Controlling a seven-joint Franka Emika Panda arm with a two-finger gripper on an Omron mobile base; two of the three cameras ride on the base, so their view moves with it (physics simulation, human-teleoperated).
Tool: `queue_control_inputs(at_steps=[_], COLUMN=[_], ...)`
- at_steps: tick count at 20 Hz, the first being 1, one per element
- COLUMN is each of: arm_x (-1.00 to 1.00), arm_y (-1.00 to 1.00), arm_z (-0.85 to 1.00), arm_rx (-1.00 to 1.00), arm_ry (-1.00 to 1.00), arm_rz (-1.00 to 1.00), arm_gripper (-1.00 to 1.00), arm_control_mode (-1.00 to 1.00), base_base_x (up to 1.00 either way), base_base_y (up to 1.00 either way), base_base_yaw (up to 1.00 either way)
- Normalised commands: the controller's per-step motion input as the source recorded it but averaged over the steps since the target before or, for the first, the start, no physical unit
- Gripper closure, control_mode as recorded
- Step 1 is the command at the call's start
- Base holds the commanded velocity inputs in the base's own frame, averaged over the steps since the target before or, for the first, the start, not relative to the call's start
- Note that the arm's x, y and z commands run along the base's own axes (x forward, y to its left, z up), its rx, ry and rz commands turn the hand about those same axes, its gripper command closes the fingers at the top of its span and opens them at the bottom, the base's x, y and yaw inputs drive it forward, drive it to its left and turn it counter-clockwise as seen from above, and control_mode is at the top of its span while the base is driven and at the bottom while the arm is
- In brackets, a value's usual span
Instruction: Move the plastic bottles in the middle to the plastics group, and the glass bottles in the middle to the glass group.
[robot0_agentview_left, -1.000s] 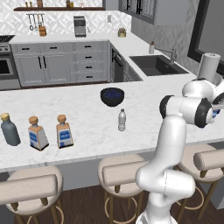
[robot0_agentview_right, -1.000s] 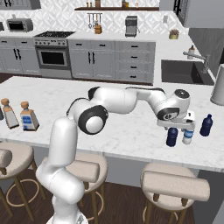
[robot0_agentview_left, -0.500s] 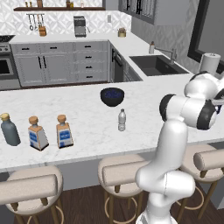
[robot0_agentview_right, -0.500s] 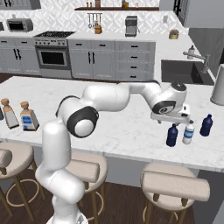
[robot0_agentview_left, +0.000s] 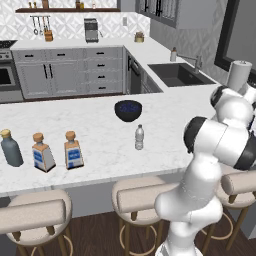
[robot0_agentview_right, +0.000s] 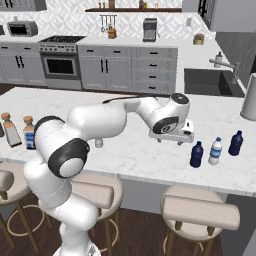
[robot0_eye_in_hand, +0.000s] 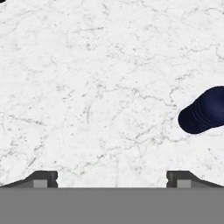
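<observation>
Two rear base views, hand view downward

Clear bottle w/ white cap (robot0_agentview_left: 139, 137) mid counter (robot0_agentview_left: 100, 135), dark bowl (robot0_agentview_left: 128, 110) behind, three cork bottles (robot0_agentview_left: 44, 152) left

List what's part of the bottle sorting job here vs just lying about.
Job: small clear bottle mid-counter; cork bottle beside the glass pair; three slim bottles near the open gripper.

Lying about: dark bowl, paper towel roll, sink, stools.
</observation>
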Motion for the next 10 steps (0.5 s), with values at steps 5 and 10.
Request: queue_control_inputs(at_steps=[5,10], arm_x=[-0.08,-0.12], arm_y=[1.00,1.00], arm_z=[0.23,0.35], arm_rx=[0.00,0.00], arm_ry=[-0.02,-0.03], arm_rz=[0.00,0.00], arm_gripper=[-1.00,-1.00], arm_control_mode=[-1.00,-1.00], base_base_x=[0.00,0.00], base_base_y=[0.00,0.00], base_base_yaw=[0.00,0.00])
